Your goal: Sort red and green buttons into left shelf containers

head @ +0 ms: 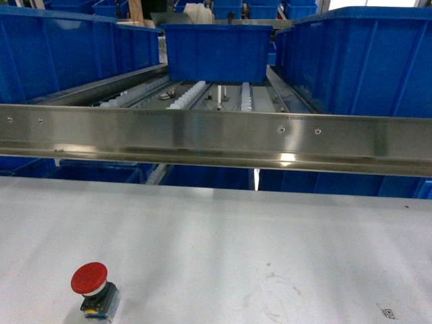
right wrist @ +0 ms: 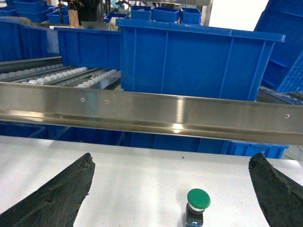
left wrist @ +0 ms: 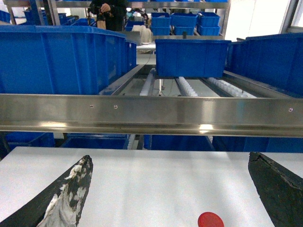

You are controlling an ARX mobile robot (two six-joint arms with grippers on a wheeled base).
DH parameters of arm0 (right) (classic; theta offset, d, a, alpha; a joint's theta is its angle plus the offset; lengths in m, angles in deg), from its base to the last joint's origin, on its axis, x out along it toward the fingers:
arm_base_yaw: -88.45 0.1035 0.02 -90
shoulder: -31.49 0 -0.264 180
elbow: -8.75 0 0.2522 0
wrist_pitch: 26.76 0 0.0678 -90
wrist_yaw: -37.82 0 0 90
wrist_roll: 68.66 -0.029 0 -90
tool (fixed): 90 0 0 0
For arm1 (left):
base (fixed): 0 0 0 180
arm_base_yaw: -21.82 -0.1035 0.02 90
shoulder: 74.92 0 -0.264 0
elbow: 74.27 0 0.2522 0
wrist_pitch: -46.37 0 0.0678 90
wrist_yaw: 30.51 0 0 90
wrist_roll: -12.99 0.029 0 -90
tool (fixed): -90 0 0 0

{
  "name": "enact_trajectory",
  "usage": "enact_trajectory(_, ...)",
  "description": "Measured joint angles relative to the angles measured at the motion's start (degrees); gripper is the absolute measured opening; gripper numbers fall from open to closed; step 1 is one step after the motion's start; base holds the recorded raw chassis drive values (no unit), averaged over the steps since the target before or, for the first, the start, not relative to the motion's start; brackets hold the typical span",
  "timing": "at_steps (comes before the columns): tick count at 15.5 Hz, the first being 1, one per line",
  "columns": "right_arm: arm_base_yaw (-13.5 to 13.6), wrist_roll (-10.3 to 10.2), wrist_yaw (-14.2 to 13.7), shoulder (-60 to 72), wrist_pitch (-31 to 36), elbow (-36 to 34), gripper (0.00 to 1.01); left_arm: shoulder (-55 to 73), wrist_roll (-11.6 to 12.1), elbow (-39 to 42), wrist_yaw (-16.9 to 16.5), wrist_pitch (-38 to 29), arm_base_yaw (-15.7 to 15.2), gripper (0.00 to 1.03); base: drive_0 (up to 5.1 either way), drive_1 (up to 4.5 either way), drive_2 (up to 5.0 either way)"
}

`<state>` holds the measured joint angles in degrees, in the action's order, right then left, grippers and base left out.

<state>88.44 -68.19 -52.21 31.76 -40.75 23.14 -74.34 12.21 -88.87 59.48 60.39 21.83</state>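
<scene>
No writing reads anywhere; on the white table before the steel rail and blue bins, the red button sits between the spread left gripper, the green button between the spread right gripper.

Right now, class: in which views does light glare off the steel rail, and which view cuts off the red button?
All three: bright patches on the steel rail in head, left wrist and right wrist views; the left wrist view crops the red button at its bottom edge.
</scene>
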Motion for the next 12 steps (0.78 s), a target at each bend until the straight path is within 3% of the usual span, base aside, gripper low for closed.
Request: enact_trajectory(12, 0.00, 0.00, 0.00, 0.00, 0.00, 0.00, 0.98, 0.00, 0.00, 0.00, 0.00, 0.00, 0.00, 0.98, 0.0, 0.00, 0.0)
